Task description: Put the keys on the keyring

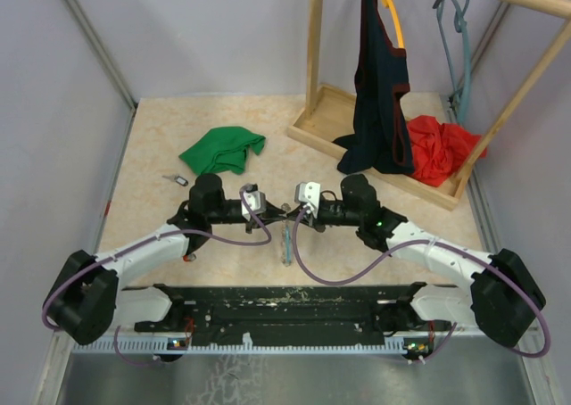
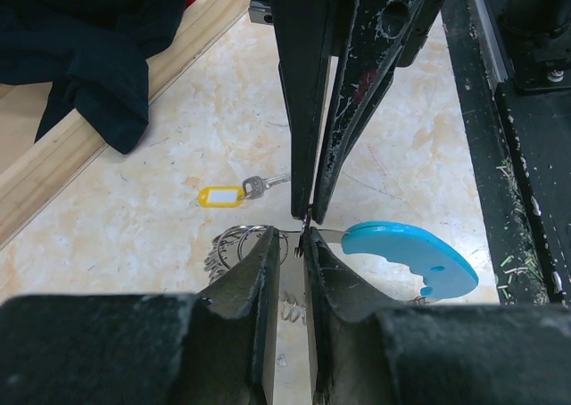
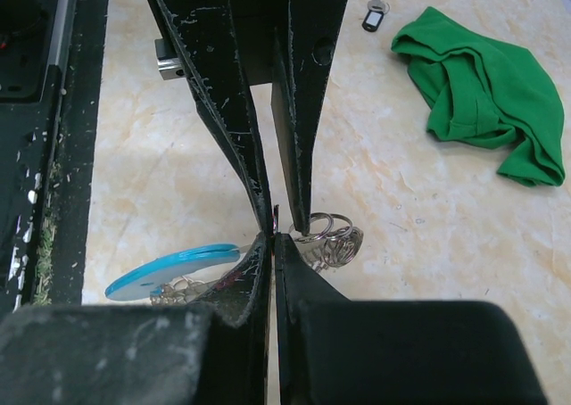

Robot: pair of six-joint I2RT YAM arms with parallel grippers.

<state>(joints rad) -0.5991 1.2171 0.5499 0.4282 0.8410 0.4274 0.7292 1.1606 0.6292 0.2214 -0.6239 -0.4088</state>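
The keyring is held up above the table centre: a light blue band (image 1: 285,244) (image 2: 410,258) (image 3: 174,271) joined to silvery rings (image 2: 234,244) (image 3: 332,240). Both grippers meet tip to tip at it. My left gripper (image 2: 306,235) (image 1: 278,211) is nearly shut, its fingertips astride the metal strip between band and rings. My right gripper (image 3: 274,235) (image 1: 294,211) is shut on a thin metal piece seen edge-on, apparently a small key. A yellow-headed key (image 2: 221,195) lies just beyond the rings. A dark-headed key (image 1: 176,180) (image 3: 373,17) lies far left.
A green cloth (image 1: 223,149) (image 3: 486,88) lies behind the left arm. A wooden rack (image 1: 375,151) at the back right holds a dark garment (image 1: 379,93) (image 2: 80,48) and a red cloth (image 1: 439,146). A black rail (image 1: 285,302) runs along the near edge.
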